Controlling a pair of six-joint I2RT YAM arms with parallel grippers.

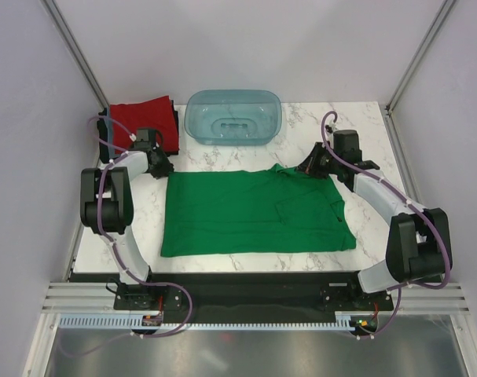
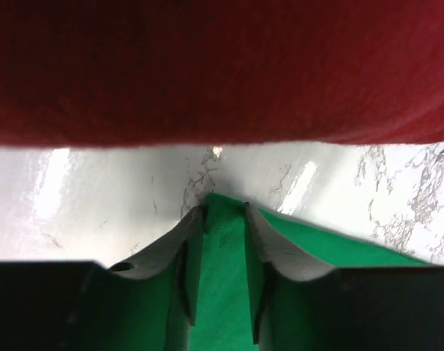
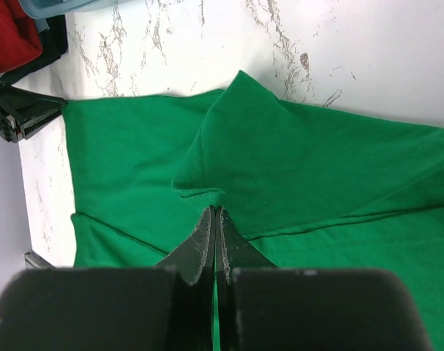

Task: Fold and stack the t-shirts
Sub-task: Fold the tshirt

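The bright green t-shirt (image 1: 246,216) lies spread flat on the marble table. My left gripper (image 1: 164,167) is at the shirt's far left corner. In the left wrist view the gripper (image 2: 223,212) is open, its fingers straddling that green corner (image 2: 222,292). My right gripper (image 1: 307,166) is at the shirt's far right edge. In the right wrist view it (image 3: 215,210) is shut on a fold of the green cloth (image 3: 317,168). A folded red t-shirt (image 1: 144,116) tops a dark stack at the back left and fills the top of the left wrist view (image 2: 222,66). A strip of a light blue shirt shows under the red one.
A translucent teal plastic tub (image 1: 232,116) stands at the back centre, just right of the red shirt. Bare marble table (image 1: 356,126) shows at the back right. Grey cell walls with metal posts close in the sides and back.
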